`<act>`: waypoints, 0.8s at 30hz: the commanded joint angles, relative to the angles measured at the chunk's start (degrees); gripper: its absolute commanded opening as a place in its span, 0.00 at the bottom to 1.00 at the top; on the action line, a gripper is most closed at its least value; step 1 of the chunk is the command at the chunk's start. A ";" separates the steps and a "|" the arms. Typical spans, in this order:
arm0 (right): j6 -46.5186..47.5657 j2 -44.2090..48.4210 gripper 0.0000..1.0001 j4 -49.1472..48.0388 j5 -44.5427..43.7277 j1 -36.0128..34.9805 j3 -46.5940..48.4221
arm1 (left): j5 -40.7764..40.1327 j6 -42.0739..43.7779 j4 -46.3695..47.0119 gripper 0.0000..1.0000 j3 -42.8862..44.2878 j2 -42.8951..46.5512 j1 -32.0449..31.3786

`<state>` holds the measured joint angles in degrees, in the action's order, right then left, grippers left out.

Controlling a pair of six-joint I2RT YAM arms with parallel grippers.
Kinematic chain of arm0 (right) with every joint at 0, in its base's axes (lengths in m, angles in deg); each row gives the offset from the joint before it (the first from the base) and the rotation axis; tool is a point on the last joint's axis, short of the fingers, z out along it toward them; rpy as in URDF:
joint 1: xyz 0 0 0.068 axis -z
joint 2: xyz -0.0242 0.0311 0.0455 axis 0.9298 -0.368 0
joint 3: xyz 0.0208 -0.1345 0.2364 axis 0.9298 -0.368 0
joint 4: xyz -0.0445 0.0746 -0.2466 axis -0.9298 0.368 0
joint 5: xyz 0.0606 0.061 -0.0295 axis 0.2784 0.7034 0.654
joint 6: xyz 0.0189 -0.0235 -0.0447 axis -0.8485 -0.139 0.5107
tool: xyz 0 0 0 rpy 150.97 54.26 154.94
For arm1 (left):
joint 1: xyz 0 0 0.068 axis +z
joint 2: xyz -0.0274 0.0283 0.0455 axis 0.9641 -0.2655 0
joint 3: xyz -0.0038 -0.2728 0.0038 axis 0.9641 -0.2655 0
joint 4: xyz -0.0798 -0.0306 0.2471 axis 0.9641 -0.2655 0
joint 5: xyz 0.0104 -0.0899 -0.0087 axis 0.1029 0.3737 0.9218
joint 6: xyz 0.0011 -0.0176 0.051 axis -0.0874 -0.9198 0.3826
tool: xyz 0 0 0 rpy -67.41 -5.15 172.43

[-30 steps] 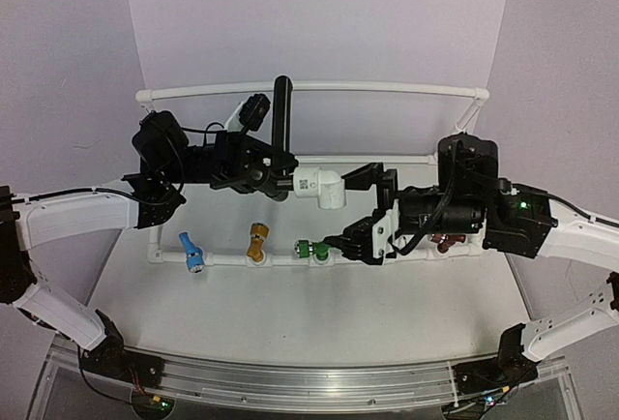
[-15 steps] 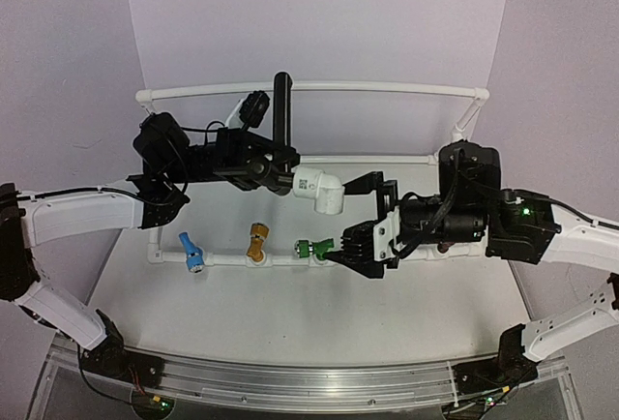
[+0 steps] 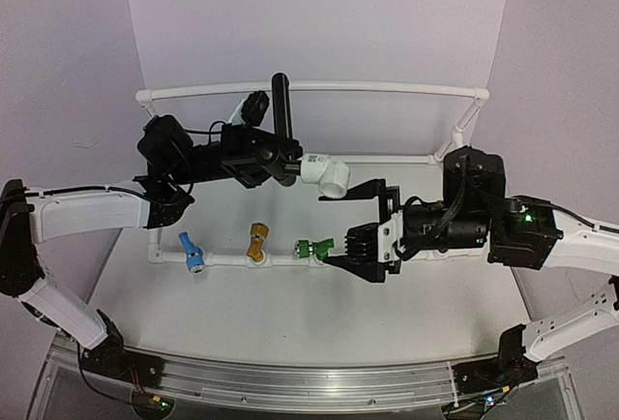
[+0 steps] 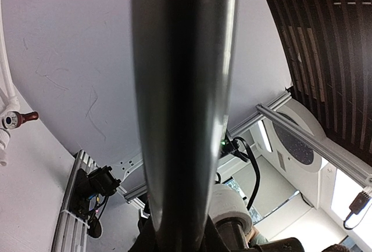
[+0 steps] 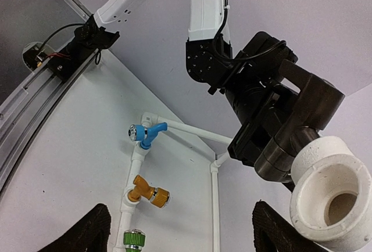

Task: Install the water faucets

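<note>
My left gripper (image 3: 274, 159) is shut on the body of the black faucet (image 3: 289, 157) and holds it in the air above the table. Its long lever handle (image 3: 281, 105) points away from me and fills the left wrist view (image 4: 183, 107). The white pipe fitting (image 3: 326, 174) sits on the faucet's right end, facing my right gripper; it also shows in the left wrist view (image 4: 232, 205) and the right wrist view (image 5: 331, 200). My right gripper (image 3: 348, 227) is open and empty, just right of and below the fitting, its fingers (image 5: 87, 231) wide apart.
A white PVC pipe frame (image 3: 309, 87) stands on the table. Its front rail carries a blue faucet (image 3: 191, 251), a yellow faucet (image 3: 256, 243) and a green faucet (image 3: 312, 247), the green one close to my right gripper. All three also show in the right wrist view (image 5: 145, 133).
</note>
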<state>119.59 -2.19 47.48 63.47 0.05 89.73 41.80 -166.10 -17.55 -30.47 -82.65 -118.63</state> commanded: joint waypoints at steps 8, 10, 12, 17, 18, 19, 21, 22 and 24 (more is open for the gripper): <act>0.08 -0.37 0.84 -4.40 0.34 -0.29 4.87 | -2.47 1.89 1.84 0.00 1.73 0.44 0.29; 0.29 -0.27 0.85 -4.40 0.48 -0.32 5.07 | -2.39 2.77 0.76 0.00 1.90 0.36 0.26; 0.42 -0.23 0.85 -4.40 0.54 -0.29 5.30 | -2.27 3.93 -0.65 0.00 2.01 0.57 0.26; 1.18 -0.57 0.86 -4.49 -2.29 -0.29 5.90 | -0.04 6.19 -3.16 0.00 2.12 0.48 0.26; 1.73 -0.51 0.86 -4.49 -2.62 -0.26 5.74 | 0.41 6.20 -3.15 0.00 2.14 0.34 0.26; 2.38 -0.36 0.86 -4.49 -2.75 -0.22 5.52 | 0.85 6.14 -3.09 0.00 2.13 0.20 0.26; 3.41 0.01 0.86 -4.48 -2.73 -0.20 5.18 | 1.87 5.82 -2.50 0.00 2.21 -0.11 0.26; 3.39 0.03 0.86 -4.49 -3.01 -0.17 5.23 | 2.70 5.60 -2.14 0.00 2.27 -0.30 0.26; 3.38 0.04 0.86 -4.49 -3.42 0.03 5.42 | 3.66 5.38 -1.84 0.00 2.33 -0.40 0.29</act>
<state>121.60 -2.67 46.75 62.24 -0.17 92.31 40.99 -161.77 -22.40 -30.47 -82.92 -118.07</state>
